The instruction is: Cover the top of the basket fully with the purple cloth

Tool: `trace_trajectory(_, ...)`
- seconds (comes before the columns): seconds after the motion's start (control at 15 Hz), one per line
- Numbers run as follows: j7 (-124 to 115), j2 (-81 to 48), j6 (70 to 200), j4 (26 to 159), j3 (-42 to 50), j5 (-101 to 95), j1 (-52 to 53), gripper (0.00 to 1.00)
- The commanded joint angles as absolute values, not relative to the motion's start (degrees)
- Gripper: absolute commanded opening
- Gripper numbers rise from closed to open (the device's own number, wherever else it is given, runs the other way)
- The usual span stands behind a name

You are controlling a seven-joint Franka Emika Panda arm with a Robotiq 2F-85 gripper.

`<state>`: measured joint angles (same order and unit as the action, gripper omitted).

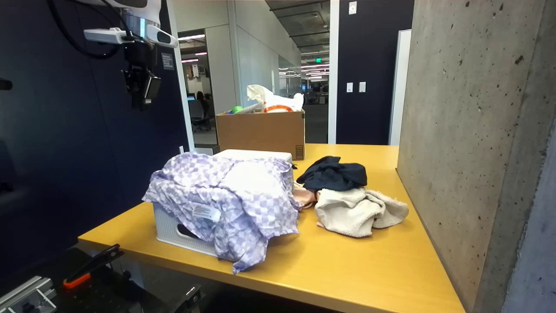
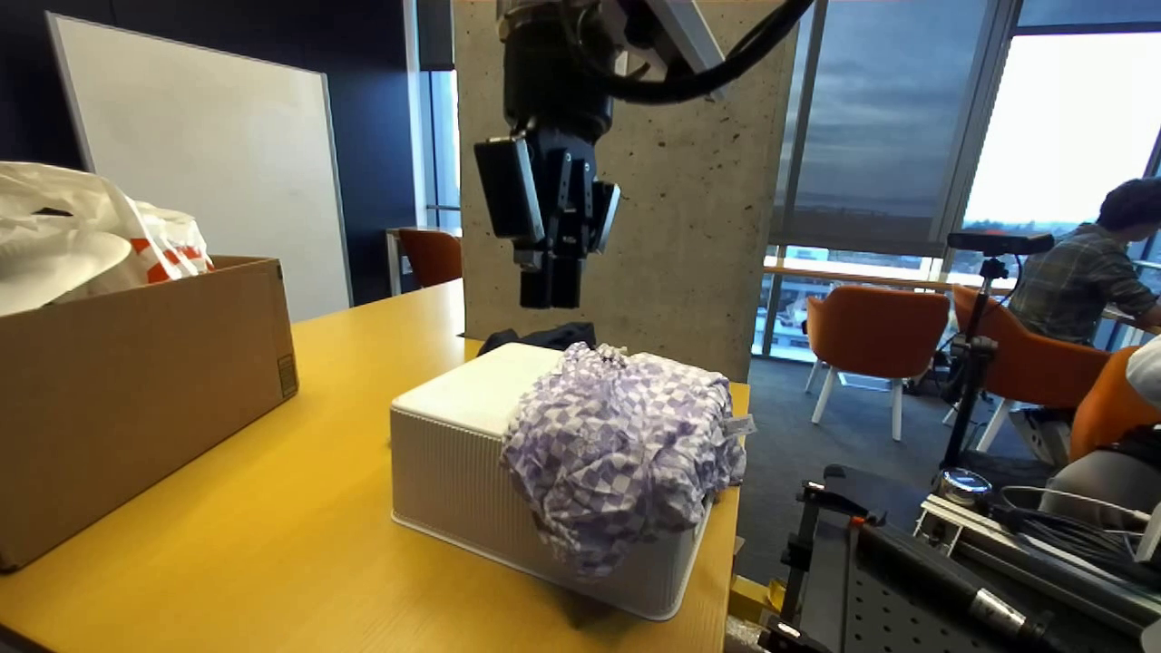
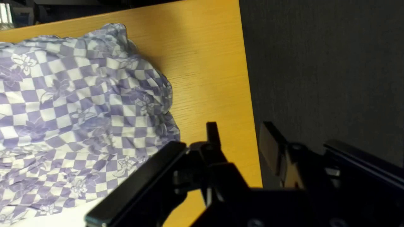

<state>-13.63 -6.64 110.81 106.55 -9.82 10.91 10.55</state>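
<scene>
Okay, purple cloth [image 1: 243,187] lies crumpled over the basket [image 2: 453,481], cover only partial: a white strip of the top shows on the side toward the box [image 2: 136,390]. In an exterior view it hangs down the handle side, next to the slot handle [image 1: 186,231], lowest tip near the bench's [image 1: 347,269] front edge; can't tell if that tip touches. Basket sits along the front edge there, toward the left corner. End effector [image 3: 240,134] hangs high, well apart from the cloth, fingers [image 3: 214,135] spread, bench edge visible in the gap. Box stands at the far end, white bag [image 1: 284,102] sticking out. Right of the basket, toward the pillar [image 1: 473,130]: black cloth [image 1: 334,174] against beige cloth [image 1: 356,213], pinkish cloth [image 1: 305,196] partly hidden beside them.
</scene>
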Motion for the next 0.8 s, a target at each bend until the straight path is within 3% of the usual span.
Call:
trace_trajectory(0.0,-12.8,-2.4,104.9,108.3,-7.9,11.8,8.4,0.72)
trace_trajectory(0.27,-10.2,1.0,97.3,110.5,-3.4,11.0,3.5,0.98)
trace_trajectory(0.73,-2.1,-3.8,99.1,114.3,3.0,10.2,-3.3,1.0)
